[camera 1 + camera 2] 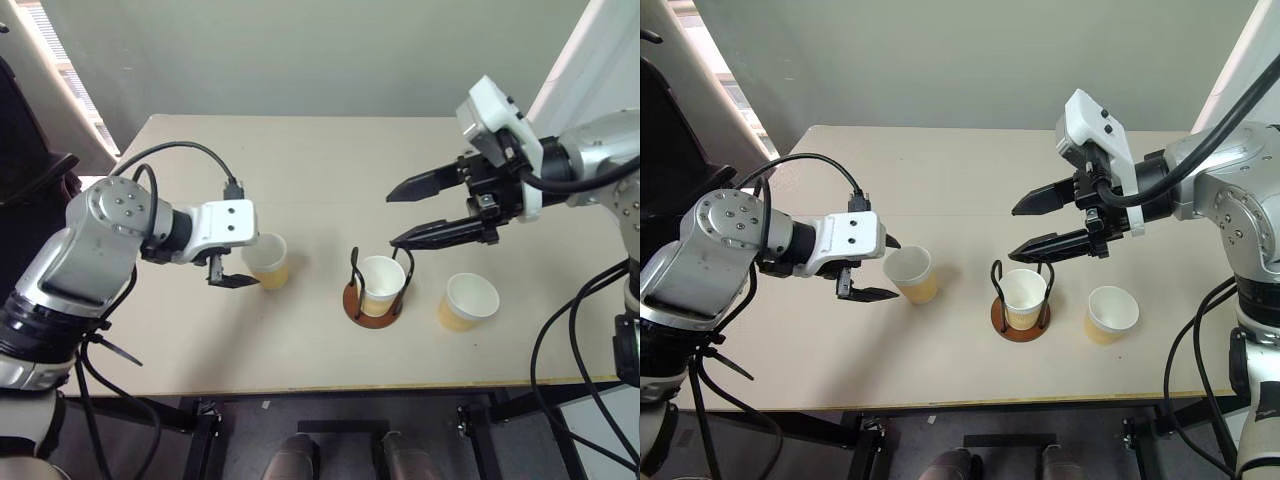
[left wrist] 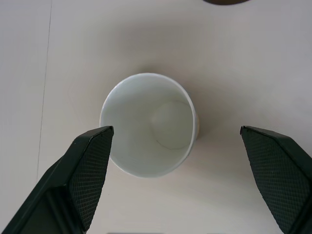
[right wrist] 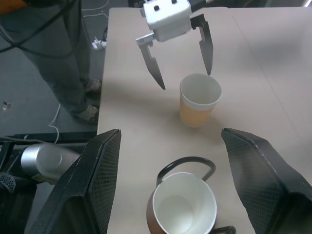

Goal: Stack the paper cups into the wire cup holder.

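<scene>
One paper cup (image 1: 381,284) is already seated in the wire cup holder (image 1: 375,300) at table centre. Two remain loose: a left cup (image 1: 267,260) at nine o'clock, framed by the released, empty left gripper (image 1: 232,270), and a right cup (image 1: 468,301) at three o'clock. The right gripper (image 1: 410,213) is held spread, empty, above the holder.

- A robot test room or lab, not a home.
- A plain beige table (image 1: 300,170) stands against a bare grey-green wall (image 1: 300,50) across the top of the frame.
- Loose white cables (image 3: 92,19) trail over the grey floor (image 3: 29,73), upper left of the right wrist view, beside a standing person's legs (image 3: 68,63).
</scene>
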Controlling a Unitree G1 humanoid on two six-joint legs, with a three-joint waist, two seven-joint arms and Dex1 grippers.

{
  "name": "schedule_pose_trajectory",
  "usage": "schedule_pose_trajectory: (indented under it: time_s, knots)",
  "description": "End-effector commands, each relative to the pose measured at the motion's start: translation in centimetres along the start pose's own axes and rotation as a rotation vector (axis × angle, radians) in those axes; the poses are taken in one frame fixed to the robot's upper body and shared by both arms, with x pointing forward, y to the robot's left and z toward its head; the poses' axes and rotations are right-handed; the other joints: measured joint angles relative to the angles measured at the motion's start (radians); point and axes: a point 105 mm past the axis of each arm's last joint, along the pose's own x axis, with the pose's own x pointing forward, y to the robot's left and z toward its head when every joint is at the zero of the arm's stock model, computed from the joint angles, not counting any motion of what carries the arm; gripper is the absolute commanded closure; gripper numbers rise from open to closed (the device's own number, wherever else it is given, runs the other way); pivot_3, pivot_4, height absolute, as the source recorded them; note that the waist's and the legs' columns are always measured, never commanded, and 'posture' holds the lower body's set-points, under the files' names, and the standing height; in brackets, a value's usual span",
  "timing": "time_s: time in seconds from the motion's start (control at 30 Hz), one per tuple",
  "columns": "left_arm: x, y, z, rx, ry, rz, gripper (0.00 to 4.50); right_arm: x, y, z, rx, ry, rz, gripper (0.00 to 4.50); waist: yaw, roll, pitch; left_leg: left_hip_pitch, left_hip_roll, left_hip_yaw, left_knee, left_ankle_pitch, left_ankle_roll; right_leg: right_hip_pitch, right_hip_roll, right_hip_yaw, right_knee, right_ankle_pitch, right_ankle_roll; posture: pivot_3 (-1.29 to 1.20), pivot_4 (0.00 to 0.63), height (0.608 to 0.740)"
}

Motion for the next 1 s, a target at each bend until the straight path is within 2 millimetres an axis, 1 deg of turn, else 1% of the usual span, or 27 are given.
schedule_pose_trajectory:
  time_s: [0.03,0.1,0.23,0.5,0.6,0.67,0.7,0.77,0.93,0.97,1.0]
  knots:
    - [0.4,0.1,0.3,0.03,0.0,-0.008,0.0,-0.5,0.1,0.8,-0.037,-0.016,-0.019,1.11,0.0,0.0,0.0,0.0,0.0,0.0,0.0,0.0,0.0,0.0,0.0,0.0,0.0,0.0,0.0,0.0,0.15,0.74]
    - [0.9,0.0,0.2,0.036,0.001,-0.019,0.0,-0.5,0.1,0.8,-0.037,-0.018,-0.02,1.11,0.0,0.0,0.0,0.0,0.0,0.0,0.0,0.0,0.0,0.0,0.0,0.0,0.001,0.0,0.0,0.0,0.15,0.74]
    - [2.6,0.0,-0.2,0.063,0.011,-0.043,0.0,-0.5,0.1,0.8,-0.036,-0.023,-0.025,1.11,0.0,0.0,0.0,0.0,0.0,0.0,0.0,0.0,0.0,0.0,0.0,0.0,0.002,0.0,-0.001,0.0,0.15,0.74]
    - [3.8,0.6,0.1,0.094,-0.001,-0.053,0.0,-0.5,0.3,0.5,-0.027,-0.013,-0.034,1.11,0.0,0.0,0.0,0.0,0.0,0.0,0.0,0.0,0.0,-0.001,0.0,0.0,0.003,0.0,0.0,0.0,0.15,0.74]
    - [4.0,0.7,0.2,0.113,-0.017,-0.054,0.64,-0.6,0.3,0.3,-0.026,-0.013,-0.037,1.06,0.0,0.0,0.0,0.0,0.0,0.0,0.0,0.0,0.0,-0.001,0.0,0.0,0.003,0.0,0.0,0.0,0.15,0.74]
    - [4.0,0.8,0.5,0.138,-0.042,-0.058,1.39,-0.7,0.3,0.2,-0.03,-0.015,-0.038,1.06,0.0,0.0,0.0,0.0,0.0,0.0,0.0,0.0,0.0,-0.001,0.0,0.0,0.003,0.0,0.0,0.0,0.15,0.74]
    - [4.0,0.8,0.6,0.147,-0.053,-0.059,1.69,-0.8,0.3,0.2,-0.035,-0.018,-0.038,1.06,0.001,0.0,0.0,0.0,0.0,0.0,0.001,0.0,0.0,-0.001,0.0,0.0,0.003,0.001,0.0,0.0,0.15,0.74]
    - [3.8,0.8,1.0,0.155,-0.077,-0.065,2.48,-0.9,0.2,0.1,-0.041,-0.018,-0.038,1.06,0.001,0.0,0.0,0.0,0.0,0.0,0.001,0.0,0.0,-0.001,0.0,0.0,0.003,0.001,0.001,0.0,0.15,0.74]
    - [2.8,1.3,2.2,0.176,-0.142,-0.071,4.34,-1.5,-0.2,-0.4,-0.054,-0.018,-0.052,1.06,0.001,0.0,0.0,0.0,0.0,0.0,0.001,0.0,0.0,-0.001,0.0,0.0,0.003,0.001,0.001,0.0,0.15,0.74]
    - [2.4,1.4,2.8,0.179,-0.164,-0.074,4.47,-1.7,-0.3,-0.5,-0.057,-0.018,-0.057,1.06,0.001,0.0,0.0,0.0,0.0,0.0,0.001,0.0,0.0,-0.001,0.0,0.0,0.003,0.001,0.001,0.0,0.15,0.74]
    - [2.2,1.5,3.2,0.184,-0.18,-0.077,4.47,-1.8,-0.4,-0.6,-0.059,-0.018,-0.061,1.06,0.001,0.0,0.0,0.0,0.0,0.0,0.001,0.0,0.0,-0.001,0.0,0.0,0.003,0.001,0.001,0.0,0.15,0.74]
